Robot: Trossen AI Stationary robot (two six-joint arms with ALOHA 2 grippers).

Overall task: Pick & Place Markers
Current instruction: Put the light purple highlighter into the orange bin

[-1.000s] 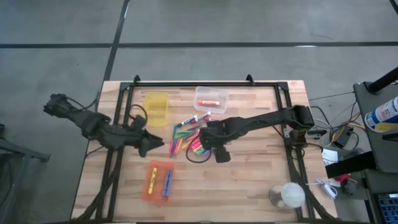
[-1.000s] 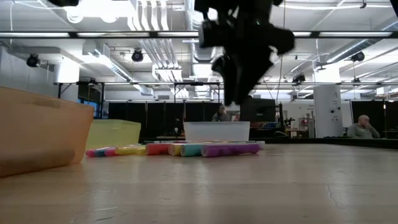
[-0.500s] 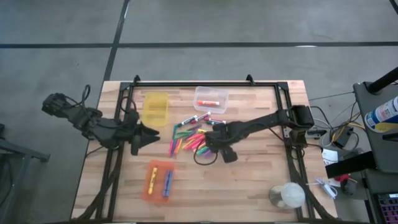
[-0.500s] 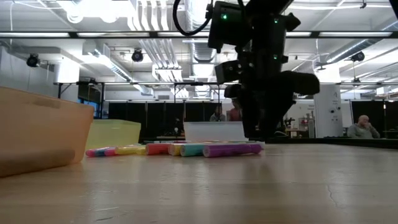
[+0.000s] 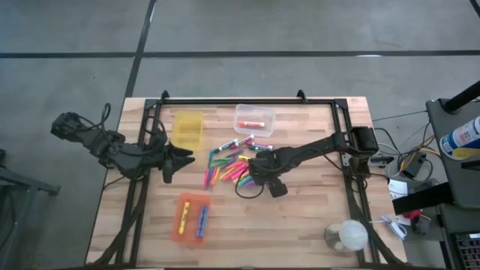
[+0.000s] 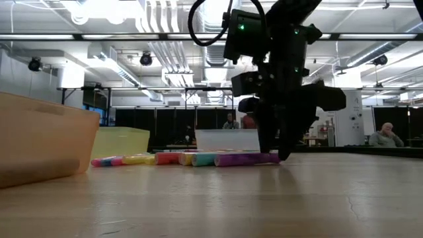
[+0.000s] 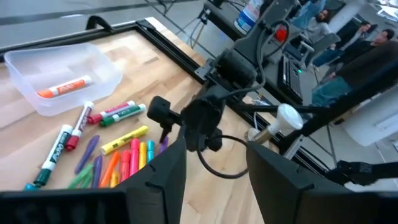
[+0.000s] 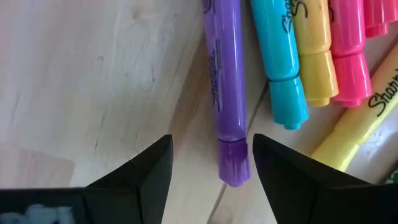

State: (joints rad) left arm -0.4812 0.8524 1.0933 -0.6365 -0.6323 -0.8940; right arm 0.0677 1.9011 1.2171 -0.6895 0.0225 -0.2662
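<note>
Pale butcher-block wooden tabletop (image 5: 300, 217) on grey concrete fills mid-frame under a hall of ceiling ducts, the bright marker pile (image 5: 229, 169) at centre, "Sharpie" script legible on the yellow barrel (image 8: 367, 118), the right gripper (image 8: 208, 163) spread wide astride the purple marker (image 8: 225, 93), the left gripper (image 7: 214, 165) open mid-left.
</note>
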